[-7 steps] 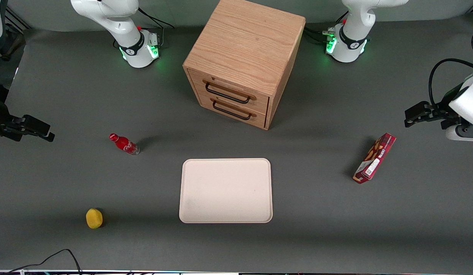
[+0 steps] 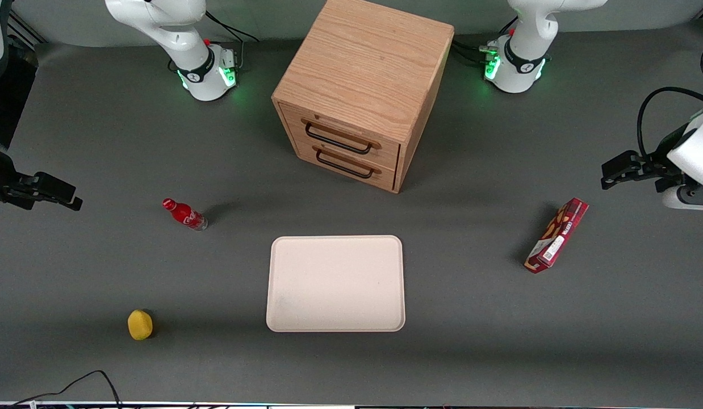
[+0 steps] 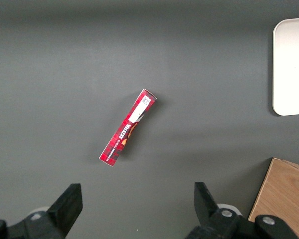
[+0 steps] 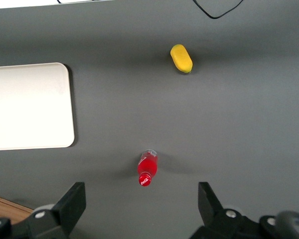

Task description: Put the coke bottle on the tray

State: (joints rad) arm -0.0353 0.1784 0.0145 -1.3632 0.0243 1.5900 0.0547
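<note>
My gripper (image 2: 73,201) hangs at the working arm's end of the table, above bare mat and well apart from everything. In the wrist view its two fingers (image 4: 72,201) stand wide apart with nothing between them.

Nearest to it is the bottle (image 2: 185,214), upright on the mat, red cap on top and clear base below, between the gripper and the tray but touching neither. The wrist view looks down on its cap (image 4: 144,179).

The tray (image 2: 335,283) lies flat near the middle of the table, nearer the front camera than the bottle. I see nothing on it, only a faint smudge or two on its cream surface.

A yellow lump (image 2: 140,324) sits nearer the front camera than the bottle, well apart from the tray.

The cabinet (image 2: 363,85) stands farther from the front camera than the tray, both drawers shut, black handles facing the tray.

A red box (image 2: 557,235) lies toward the parked arm's end.

The table (image 2: 499,341) is covered in dark grey mat; a black cable (image 2: 73,383) curls at its near edge.
</note>
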